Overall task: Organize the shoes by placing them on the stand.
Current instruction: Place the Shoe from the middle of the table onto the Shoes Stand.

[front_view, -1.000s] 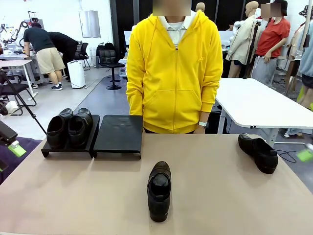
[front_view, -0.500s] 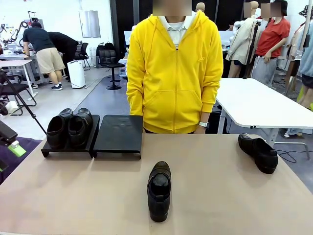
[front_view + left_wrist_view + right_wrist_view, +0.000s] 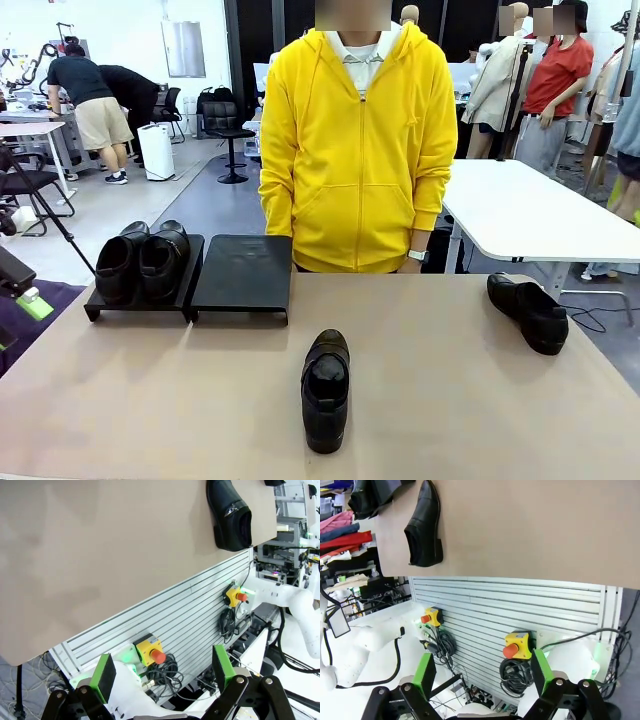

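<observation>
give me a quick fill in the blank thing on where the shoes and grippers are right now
1. In the front view, the pair of shoes sits on the ____ tray of the stand.
2. Counting the middle shoe and the far-right shoe, ____ shoes lie on the table off the stand.
3. The person across the table wears a ____ hoodie.
4. The left gripper and the right gripper both have their jaws ____.
Missing words: left; two; yellow; open.
</observation>
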Tool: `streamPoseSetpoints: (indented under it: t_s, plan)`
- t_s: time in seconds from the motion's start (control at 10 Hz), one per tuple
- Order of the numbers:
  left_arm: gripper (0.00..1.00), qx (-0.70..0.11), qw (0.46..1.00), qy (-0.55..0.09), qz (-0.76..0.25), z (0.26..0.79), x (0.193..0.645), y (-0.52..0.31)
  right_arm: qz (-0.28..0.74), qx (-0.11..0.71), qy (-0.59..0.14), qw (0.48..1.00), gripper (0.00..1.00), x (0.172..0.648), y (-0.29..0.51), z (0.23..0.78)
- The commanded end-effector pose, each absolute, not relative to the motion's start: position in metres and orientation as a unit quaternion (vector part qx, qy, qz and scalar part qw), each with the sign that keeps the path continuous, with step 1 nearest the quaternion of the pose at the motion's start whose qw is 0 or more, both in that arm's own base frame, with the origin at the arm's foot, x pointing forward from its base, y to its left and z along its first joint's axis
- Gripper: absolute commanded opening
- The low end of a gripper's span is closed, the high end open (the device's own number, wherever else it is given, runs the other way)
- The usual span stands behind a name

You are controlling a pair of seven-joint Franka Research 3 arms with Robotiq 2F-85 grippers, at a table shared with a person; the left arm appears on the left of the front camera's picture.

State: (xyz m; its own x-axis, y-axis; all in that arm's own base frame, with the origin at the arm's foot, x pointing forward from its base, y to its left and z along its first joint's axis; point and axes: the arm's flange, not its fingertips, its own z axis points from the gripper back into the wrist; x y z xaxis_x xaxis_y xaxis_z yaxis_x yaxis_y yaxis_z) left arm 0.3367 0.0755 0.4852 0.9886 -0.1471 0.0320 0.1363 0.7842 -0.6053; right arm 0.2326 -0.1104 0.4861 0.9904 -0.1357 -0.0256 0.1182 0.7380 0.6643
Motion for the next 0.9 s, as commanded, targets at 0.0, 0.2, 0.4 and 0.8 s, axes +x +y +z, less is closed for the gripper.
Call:
streamPoseSetpoints:
  t_s: [0.0, 0.2, 0.4, 0.8]
  plan:
    - [1.0, -0.321, 0.944, 0.011, -0.07, 0.486, 0.337, 0.075, -0.063, 0.364, -0.015, 0.929, 1.0, 0.231, -0.11, 0.489]
    - [1.0, -0.32, 0.944, 0.008, -0.075, 0.485, 0.337, 0.075, -0.063, 0.364, -0.015, 0.929, 1.0, 0.231, -0.11, 0.489]
    - [1.0, -0.248, 0.965, 0.008, -0.084, 0.513, 0.343, -0.016, -0.063, 0.364, -0.015, 0.929, 1.0, 0.231, -0.11, 0.489]
    - [1.0, -0.095, 0.984, 0.109, -0.1, 0.49, 0.415, -0.306, -0.063, 0.364, -0.015, 0.929, 1.0, 0.231, -0.11, 0.489]
